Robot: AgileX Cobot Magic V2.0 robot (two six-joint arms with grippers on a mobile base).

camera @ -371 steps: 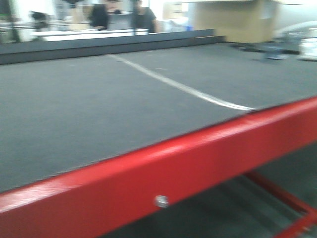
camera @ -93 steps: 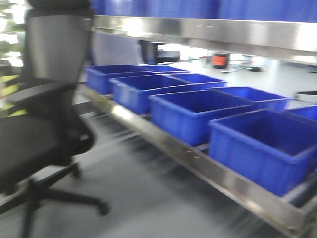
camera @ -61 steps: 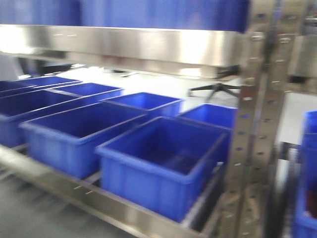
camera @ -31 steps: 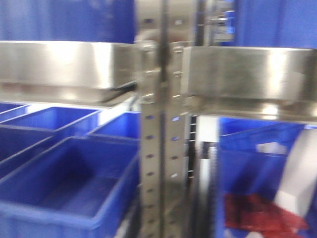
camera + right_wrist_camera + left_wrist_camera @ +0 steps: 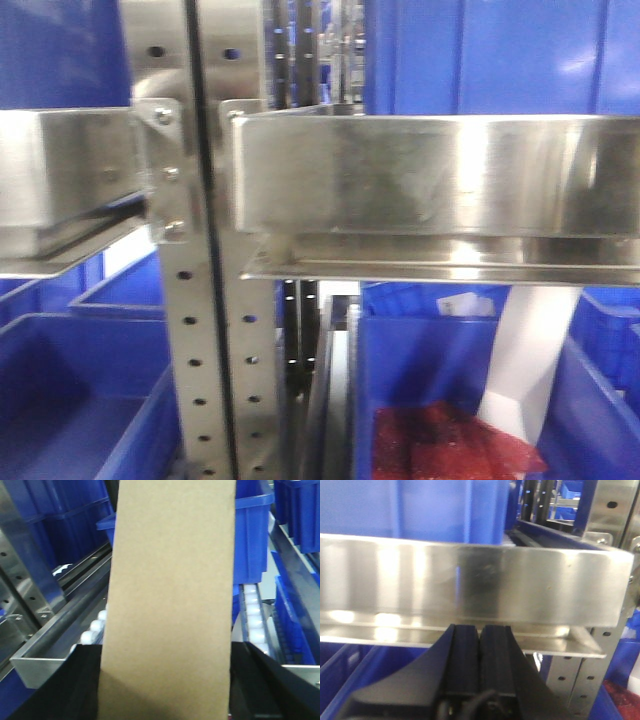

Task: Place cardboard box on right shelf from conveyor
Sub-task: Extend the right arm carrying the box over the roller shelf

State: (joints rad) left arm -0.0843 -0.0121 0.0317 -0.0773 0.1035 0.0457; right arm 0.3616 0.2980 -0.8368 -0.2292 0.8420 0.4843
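The cardboard box (image 5: 170, 595), a plain tan slab, fills the middle of the right wrist view. My right gripper (image 5: 167, 652) is shut on it, with black fingers (image 5: 75, 685) pressed to both sides. Beneath the box lies a steel shelf bed with white rollers (image 5: 92, 630). In the front view the right shelf (image 5: 430, 175) shows its tall brushed steel lip, right of the perforated upright (image 5: 205, 330). My left gripper (image 5: 480, 630) is shut on nothing and sits just under a steel shelf lip (image 5: 470, 585). The conveyor is out of view.
Blue bins (image 5: 500, 50) stand on the right shelf and blue bins (image 5: 70, 390) sit below it; one (image 5: 450, 440) holds red material. A second steel shelf (image 5: 60, 180) joins the upright by a three-screw bracket. More blue bins (image 5: 250, 530) stand behind the box.
The front view has swung right, from the conveyor past a chair and a row of blue bins to the shelving. The upright now sits left of centre and the right shelf's lip fills the view.
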